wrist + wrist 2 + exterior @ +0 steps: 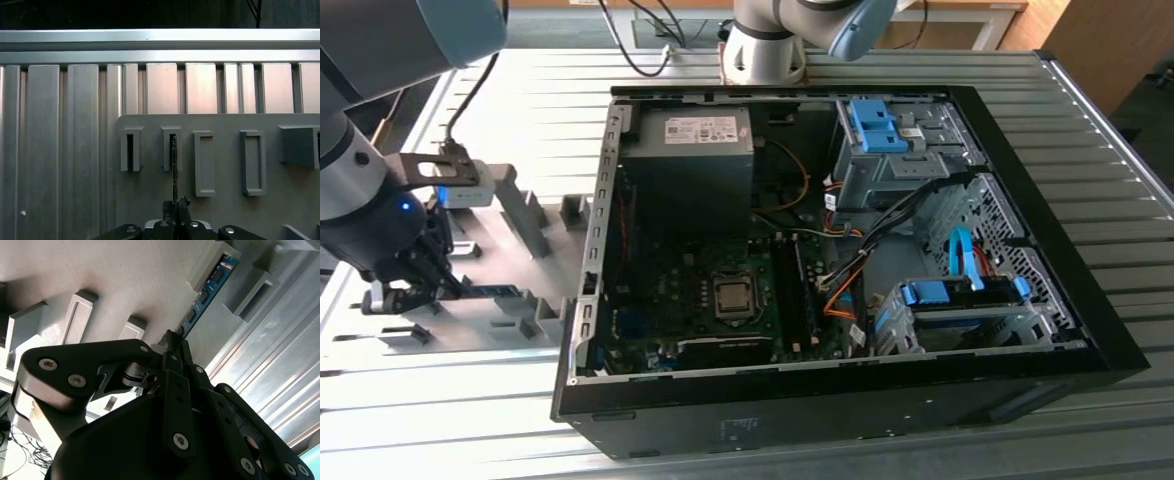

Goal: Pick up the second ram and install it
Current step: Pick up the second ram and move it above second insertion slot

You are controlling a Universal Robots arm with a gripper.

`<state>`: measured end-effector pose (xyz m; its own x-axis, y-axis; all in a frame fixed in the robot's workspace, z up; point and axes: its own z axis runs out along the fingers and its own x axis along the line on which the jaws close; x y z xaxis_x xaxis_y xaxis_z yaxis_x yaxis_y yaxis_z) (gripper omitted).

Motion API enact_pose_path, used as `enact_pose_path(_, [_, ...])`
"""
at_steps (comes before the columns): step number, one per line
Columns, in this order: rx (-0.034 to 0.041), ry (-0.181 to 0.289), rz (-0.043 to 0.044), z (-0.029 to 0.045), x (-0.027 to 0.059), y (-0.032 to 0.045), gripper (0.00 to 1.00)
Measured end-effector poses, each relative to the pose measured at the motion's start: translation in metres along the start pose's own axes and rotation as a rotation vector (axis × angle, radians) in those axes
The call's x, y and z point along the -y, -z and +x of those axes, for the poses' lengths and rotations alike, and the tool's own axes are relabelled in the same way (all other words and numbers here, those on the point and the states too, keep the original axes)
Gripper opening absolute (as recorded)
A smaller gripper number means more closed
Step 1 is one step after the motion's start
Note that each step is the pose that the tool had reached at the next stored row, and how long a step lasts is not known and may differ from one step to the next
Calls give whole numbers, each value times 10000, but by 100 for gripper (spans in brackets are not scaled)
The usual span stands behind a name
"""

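In the exterior view the gripper (443, 290) hangs at about eight o'clock of the frame, over a grey fixture (480, 335) on the ribbed metal table (440, 420). The second ram (491, 291) shows as a short blue-green strip touching the gripper at its three o'clock, lying among the fixture's raised blocks. The open computer case (1101, 345) stands well apart at the gripper's three o'clock. A white label (700, 130) sits on the power supply (687, 165) at the case's eleven o'clock, and a small mark is on the case front at six o'clock. The print on both is too small to read.

In the second wrist view the gripper (172, 341) has its black fingers pinched together on the near end of the second ram (205, 295). The stick runs straight out from the fingertips, edge up. A row of black chips lines its blue face, and its far end is held in the slot of a grey fixture block. The chip markings cannot be made out.

In the first wrist view the second ram (174, 170) appears edge-on as a thin dark line. It runs from the closed tips of the gripper (176, 204) into the slot of a grey block (166, 150), the second of the row of slotted blocks on the fixture plate.
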<state>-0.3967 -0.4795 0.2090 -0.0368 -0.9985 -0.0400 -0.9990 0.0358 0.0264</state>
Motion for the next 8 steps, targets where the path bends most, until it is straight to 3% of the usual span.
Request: enact_pose_path(8, [-1, 0, -1, -1, -1, 27, 14])
